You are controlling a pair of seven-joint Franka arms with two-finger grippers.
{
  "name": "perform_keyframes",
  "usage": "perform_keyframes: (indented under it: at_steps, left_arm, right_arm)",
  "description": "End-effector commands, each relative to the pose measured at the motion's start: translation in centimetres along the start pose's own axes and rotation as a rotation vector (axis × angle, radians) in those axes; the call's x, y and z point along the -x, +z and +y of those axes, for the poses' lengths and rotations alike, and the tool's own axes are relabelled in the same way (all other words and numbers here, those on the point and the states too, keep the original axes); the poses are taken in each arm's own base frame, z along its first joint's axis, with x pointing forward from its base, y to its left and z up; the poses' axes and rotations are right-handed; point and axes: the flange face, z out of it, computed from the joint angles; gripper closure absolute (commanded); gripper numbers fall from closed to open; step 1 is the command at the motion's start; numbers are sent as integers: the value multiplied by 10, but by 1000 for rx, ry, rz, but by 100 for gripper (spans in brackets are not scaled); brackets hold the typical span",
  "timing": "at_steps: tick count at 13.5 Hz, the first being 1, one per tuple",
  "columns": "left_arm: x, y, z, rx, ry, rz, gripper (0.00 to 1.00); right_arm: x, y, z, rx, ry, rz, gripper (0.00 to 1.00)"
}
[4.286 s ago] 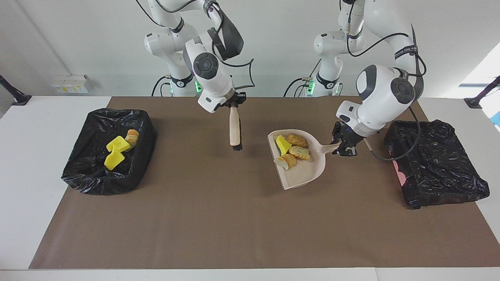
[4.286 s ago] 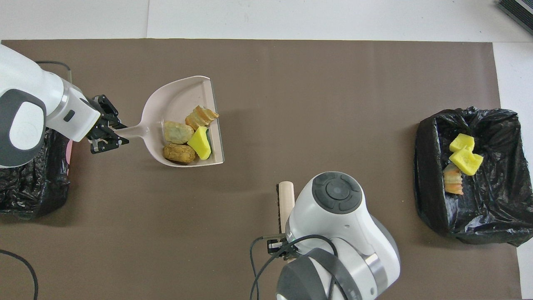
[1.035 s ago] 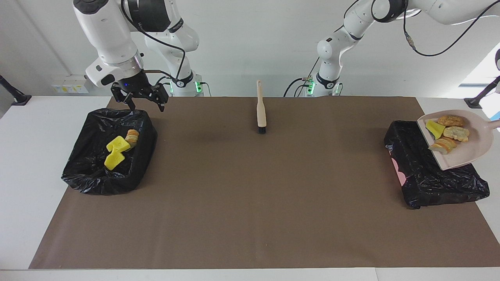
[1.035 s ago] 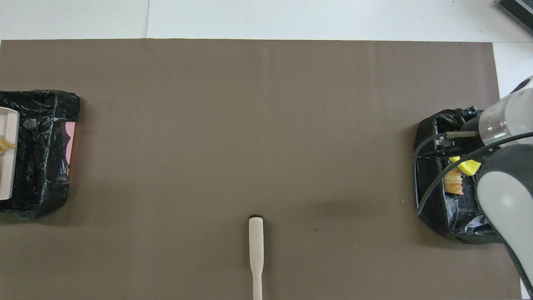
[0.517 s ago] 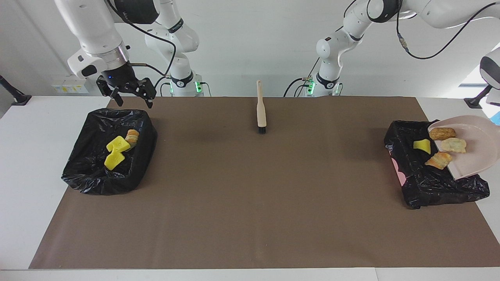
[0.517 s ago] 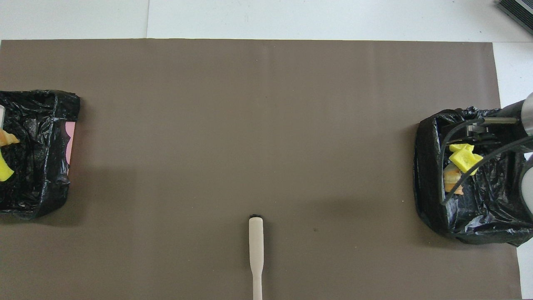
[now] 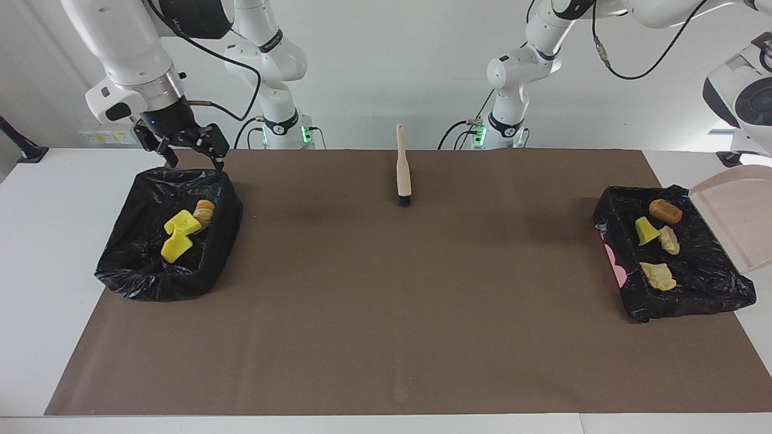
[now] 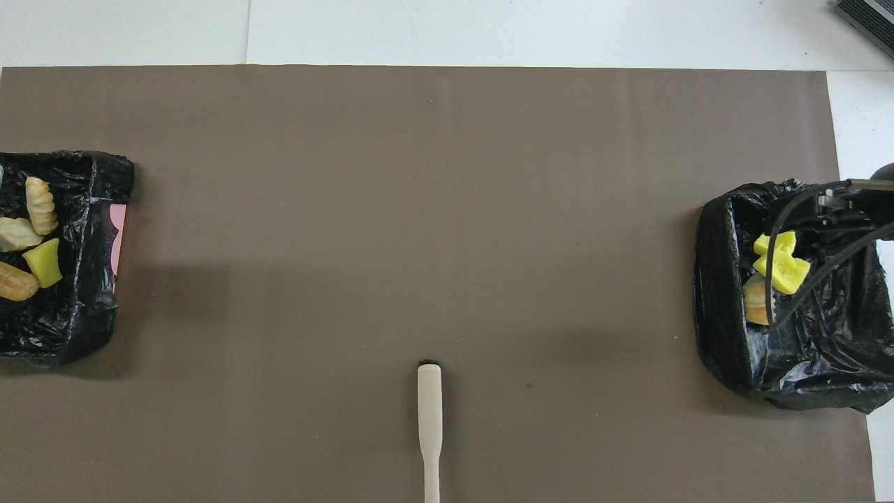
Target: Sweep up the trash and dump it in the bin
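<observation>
The black-lined bin [image 7: 687, 301] at the left arm's end holds several pieces of trash: a brown bread lump [image 7: 665, 211], a yellow chunk [image 7: 645, 230] and two pale pieces; they also lie in this bin [image 8: 70, 335] in the overhead view. The beige dustpan [image 7: 733, 214] hangs tilted and empty over that bin's outer edge. Its handle and my left gripper are out of view. My right gripper [image 7: 194, 161] hangs open and empty over the side of the other bin [image 7: 151, 283] away from the robots. That bin holds two yellow chunks [image 7: 181, 234] and a bread piece [image 7: 204, 210].
The brush [image 7: 402, 166] lies on the brown mat [image 7: 386, 313] near the robots, midway between the arms, with its bristles pointing away from them. It also shows as the brush [image 8: 429, 412] in the overhead view. White table borders the mat.
The dustpan has tipped further and its pieces have slid out into the bin at the left arm's end. The right gripper has moved a long way toward its end of the table.
</observation>
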Motion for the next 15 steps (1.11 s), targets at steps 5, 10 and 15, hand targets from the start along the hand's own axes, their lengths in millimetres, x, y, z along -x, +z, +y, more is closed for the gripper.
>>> perform_keyframes:
  at_steps: [5, 10, 15]
  left_arm:
    - [-29, -71, 17, -23, -102, 252, 100]
    - [-72, -99, 32, 160, -351, 504, 100]
    - [-125, -142, 52, 352, -641, 640, 100]
  right_arm:
    - [2, -3, 4, 17, -13, -10, 0]
    - [0, -1, 24, 32, 2, -10, 0]
    - [1, 5, 36, 71, -64, 14, 0]
